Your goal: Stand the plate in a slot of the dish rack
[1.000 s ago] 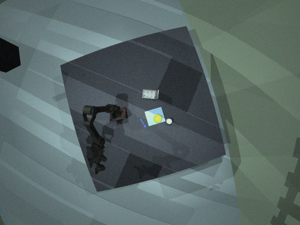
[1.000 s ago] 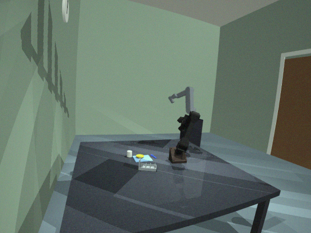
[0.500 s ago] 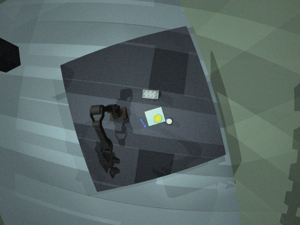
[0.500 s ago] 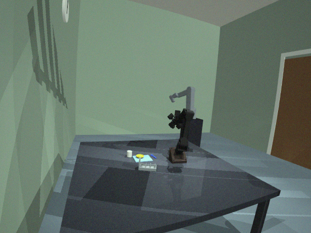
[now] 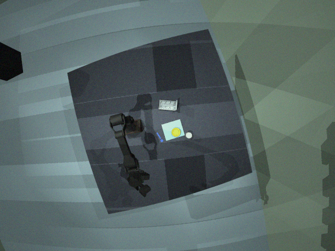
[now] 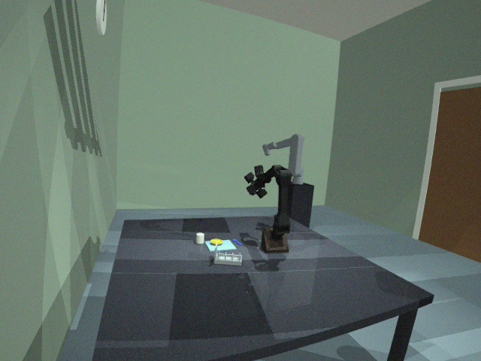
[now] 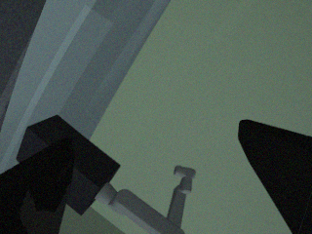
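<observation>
The yellow plate (image 5: 176, 132) (image 6: 216, 241) lies flat on a light blue mat (image 5: 167, 127) (image 6: 227, 247), near the mat's edge in the overhead view. The small white dish rack (image 5: 167, 110) (image 6: 228, 262) stands apart from the mat, with thin upright rails; no plate shows in it. My gripper (image 5: 147, 185) (image 6: 249, 183) (image 7: 157, 137) is open and empty. It is high above the table, far from the plate and rack. In the wrist view only its two dark fingers frame the background; plate and rack are out of that view.
A white cup (image 5: 188, 135) (image 6: 200, 238) stands beside the mat, close to the plate. A blue spoon-like utensil (image 5: 158, 136) (image 6: 237, 242) lies on the mat's other side, towards the arm's base (image 6: 275, 244). A grey arm on a black pedestal (image 6: 302, 201) stands beyond the table.
</observation>
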You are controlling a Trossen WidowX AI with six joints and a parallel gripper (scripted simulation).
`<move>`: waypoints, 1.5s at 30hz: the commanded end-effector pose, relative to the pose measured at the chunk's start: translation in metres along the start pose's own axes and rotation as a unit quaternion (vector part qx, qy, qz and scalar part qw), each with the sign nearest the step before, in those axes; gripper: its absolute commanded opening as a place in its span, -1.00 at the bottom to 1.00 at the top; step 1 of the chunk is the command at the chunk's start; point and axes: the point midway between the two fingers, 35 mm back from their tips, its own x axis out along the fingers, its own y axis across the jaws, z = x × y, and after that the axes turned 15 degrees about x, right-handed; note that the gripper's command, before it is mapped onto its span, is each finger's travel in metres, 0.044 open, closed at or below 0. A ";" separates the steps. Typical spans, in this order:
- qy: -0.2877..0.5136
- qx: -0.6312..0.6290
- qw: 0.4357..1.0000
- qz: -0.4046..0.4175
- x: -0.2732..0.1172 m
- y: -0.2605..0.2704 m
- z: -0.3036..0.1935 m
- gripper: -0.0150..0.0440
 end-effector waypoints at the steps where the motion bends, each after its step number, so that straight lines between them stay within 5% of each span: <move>1: -0.039 0.014 0.999 0.017 -0.005 -0.010 0.032 0.86; 24: -0.183 0.138 0.933 0.278 -0.093 0.003 0.226 0.86; 45: -0.079 0.224 0.803 0.546 -0.246 0.064 0.344 0.86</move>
